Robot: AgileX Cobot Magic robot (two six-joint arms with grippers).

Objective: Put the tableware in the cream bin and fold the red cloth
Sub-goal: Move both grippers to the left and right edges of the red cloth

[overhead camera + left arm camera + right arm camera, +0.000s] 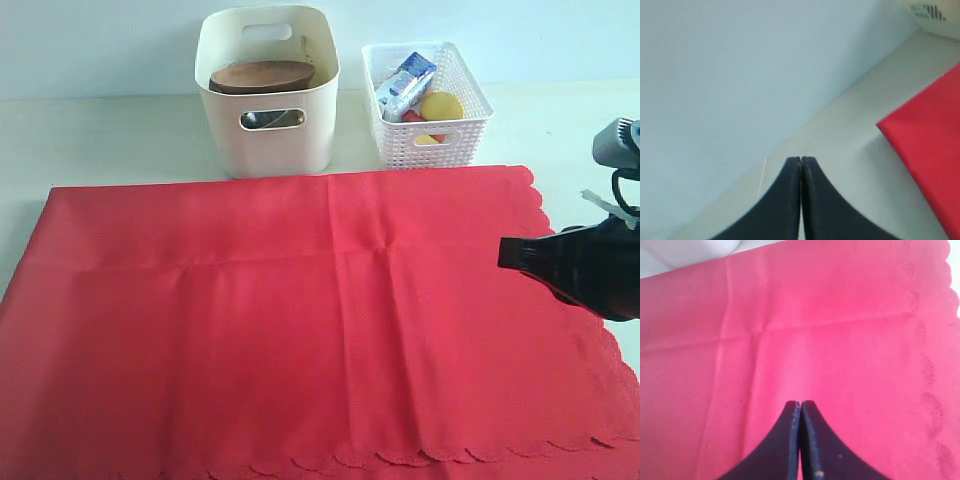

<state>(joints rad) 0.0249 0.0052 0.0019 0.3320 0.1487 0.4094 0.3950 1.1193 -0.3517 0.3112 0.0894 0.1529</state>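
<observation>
The red cloth (300,320) lies spread flat across the table, with crease lines and a scalloped edge at the front and right. Behind it stands the cream bin (267,90), where a brown oval wooden plate (262,76) rests on top of the other tableware. My right gripper (503,254) hangs shut and empty above the cloth's right part; the right wrist view has its tips (800,403) over bare red cloth (830,340). My left gripper (801,159) is shut and empty over the pale table, with a corner of the red cloth (930,165) beside it. The left arm is out of the exterior view.
A white lattice basket (470,125) stands to the right of the cream bin, holding a blue-white carton (405,85) and yellow food (441,106). A pale wall rises behind the table. Bare table (100,140) shows left of the bin.
</observation>
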